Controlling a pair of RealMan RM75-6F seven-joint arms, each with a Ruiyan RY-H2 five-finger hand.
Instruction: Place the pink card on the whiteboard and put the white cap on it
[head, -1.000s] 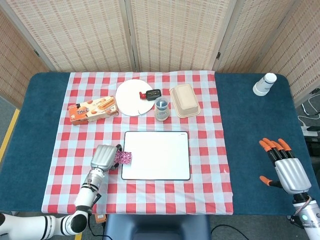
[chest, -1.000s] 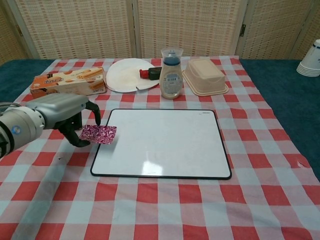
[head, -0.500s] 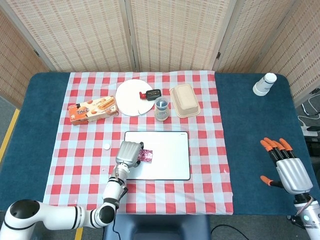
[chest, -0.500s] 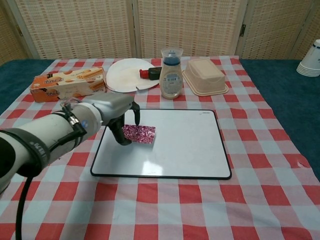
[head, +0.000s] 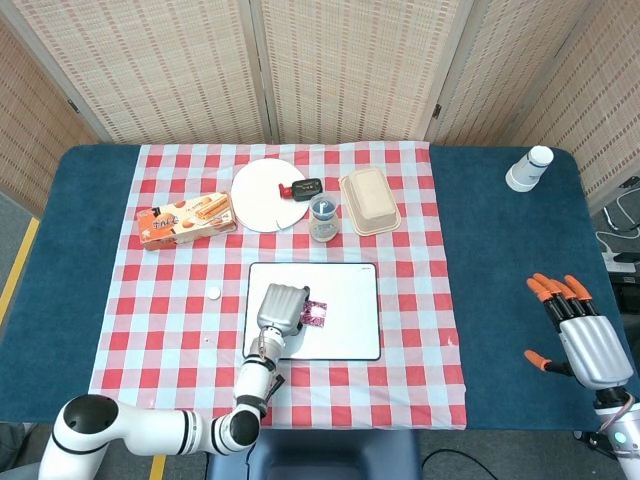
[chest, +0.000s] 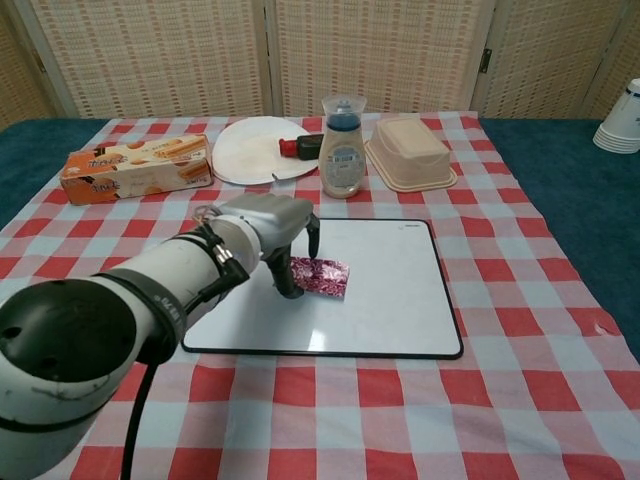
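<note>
Roughly halfway through the first step, judging from how things lie. Left hand (chest: 268, 222) over the middle-left part of the whiteboard (chest: 400, 300), fingers (chest: 313, 232) curled down and pinching the pink card (chest: 320, 276) by its left edge. Card low over the board near its centre; hard to tell from either view whether already flat on the surface or only just above it. Not released in any case, so the placing not finished.

White cap (head: 213, 293) small and round on the checked cloth (head: 420, 330), to the left of the whiteboard and well apart from the card, untouched. Second step therefore fully open: letting go of the card, reaching back to the cap, picking it up, setting it on top of the card.

Right hand (head: 583, 345) far to the right above the blue worktop (head: 500, 250), fingers spread and holding nothing, no part in the work at this moment.

Behind the board: a biscuit box (chest: 135, 165), a white plate (chest: 262, 148), a bottle (chest: 342, 148) and a beige lidded container (chest: 410, 150), all clear of the working area. Likely difficulty ahead: the cap being very small and the card light enough to shift when the fingers open
</note>
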